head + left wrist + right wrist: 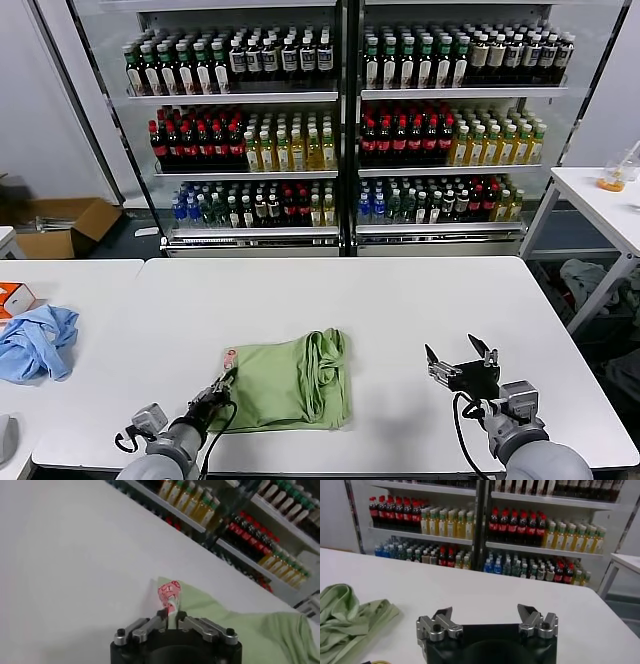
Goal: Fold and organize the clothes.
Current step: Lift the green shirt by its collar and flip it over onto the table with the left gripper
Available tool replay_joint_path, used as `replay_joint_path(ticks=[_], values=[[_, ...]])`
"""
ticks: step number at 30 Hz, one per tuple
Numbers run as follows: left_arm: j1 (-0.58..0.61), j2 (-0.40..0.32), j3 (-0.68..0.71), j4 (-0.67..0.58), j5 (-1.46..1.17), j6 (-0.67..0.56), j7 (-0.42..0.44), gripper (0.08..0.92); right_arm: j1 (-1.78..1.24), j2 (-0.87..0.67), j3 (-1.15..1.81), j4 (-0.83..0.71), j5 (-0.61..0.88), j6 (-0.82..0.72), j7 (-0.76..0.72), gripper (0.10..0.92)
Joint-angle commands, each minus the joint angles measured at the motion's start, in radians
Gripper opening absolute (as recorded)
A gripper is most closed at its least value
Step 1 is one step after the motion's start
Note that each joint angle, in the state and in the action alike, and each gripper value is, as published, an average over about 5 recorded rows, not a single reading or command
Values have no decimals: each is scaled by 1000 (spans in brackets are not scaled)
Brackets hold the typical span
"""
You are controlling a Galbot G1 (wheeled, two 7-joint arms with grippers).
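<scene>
The light green polo shirt [290, 380] lies folded into a rough rectangle on the white counter [400, 300], near its front edge, with bunched fabric along its right side. The left tool [224, 383] sits at the shirt's left edge, its fingers pinched on the corner where the red-and-white checkered print [168, 593] shows; how much cloth sits between them is hard to judge. The right tool [460, 354] hovers over bare counter, well apart from the shirt, its fingers spread wide and holding nothing. A light blue cloth [36, 342] lies crumpled far left.
</scene>
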Motion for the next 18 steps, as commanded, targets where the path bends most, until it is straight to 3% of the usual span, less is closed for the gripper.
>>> replay_joint_path(ticks=[1, 10, 18], values=[[-14, -1, -102, 4, -316, 22, -2, 154, 7, 0, -2, -4, 2, -1, 1, 823], [-24, 36, -296, -33, -507, 47, -23, 117, 11, 1, 0, -6, 7, 0, 2, 823], [-22, 216, -582, -33, -596, 90, -35, 117, 15, 2, 1, -3, 11, 1, 1, 823]])
